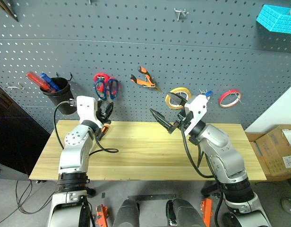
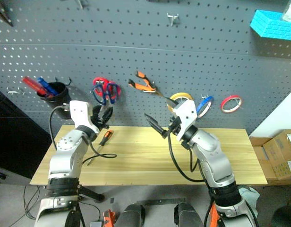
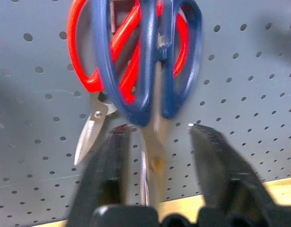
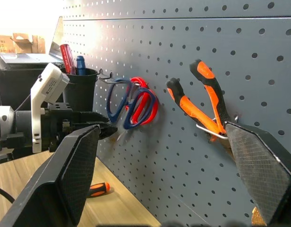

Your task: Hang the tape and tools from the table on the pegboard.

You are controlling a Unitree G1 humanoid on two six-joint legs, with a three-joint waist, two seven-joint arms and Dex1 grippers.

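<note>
I see L tool (image 3: pixel 155 142) w/ fingers apart, straddling the blades of the blue scissors (image 1: pixel 111 88) hung on pegboard (image 1: pixel 136 42) beside red scissors (image 1: pixel 100 81). R tool (image 1: pixel 168 119) wide apart, empty. Pliers (image 1: pixel 144 78), blue tape (image 2: pixel 204 105) on hooks. Screwdriver (image 2: pixel 105 136) near surface (image 1: pixel 145 151) rear-left corner.

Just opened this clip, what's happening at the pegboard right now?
The robot is hanging tools on the pegboard. Its left gripper is right under the blue-handled scissors, which hang on a hook together with the red-handled scissors; its fingers are apart on either side of the blue pair's blades. The pliers and the blue tape already hang on the board. The screwdriver lies on the table. The right gripper is open and empty over the table.
</note>
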